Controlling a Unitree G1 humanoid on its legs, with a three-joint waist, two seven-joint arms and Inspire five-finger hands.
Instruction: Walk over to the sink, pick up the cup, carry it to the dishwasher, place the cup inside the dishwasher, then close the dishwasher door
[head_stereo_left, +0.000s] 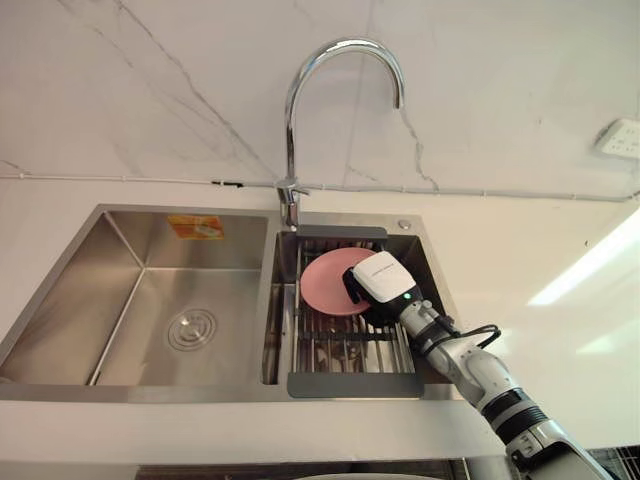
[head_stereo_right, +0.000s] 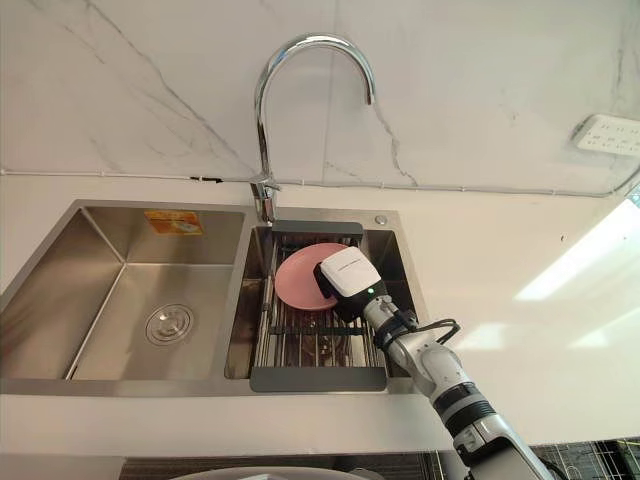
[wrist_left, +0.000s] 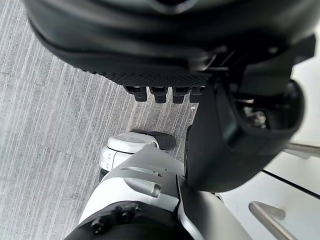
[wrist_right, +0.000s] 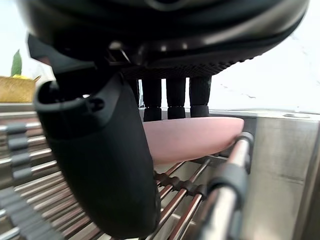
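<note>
Here the right hand (head_stereo_left: 384, 279) is closing on the pink dish (head_stereo_left: 322, 285) in the sink rack (head_stereo_left: 350, 384), its rim between fingers and thumb.

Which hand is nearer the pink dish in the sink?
Right. The right hand is at the pink dish on the rack, fingers over its rim; the left hand hangs low above the floor.

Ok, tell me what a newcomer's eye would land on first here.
The pink dish on the drying rack in the right basin of the steel sink stands out most, with the right hand set over it, fingers closing on its rim. Behind it the tall curved tap rises between the basins; the left hand hangs idle above the floor.
</note>
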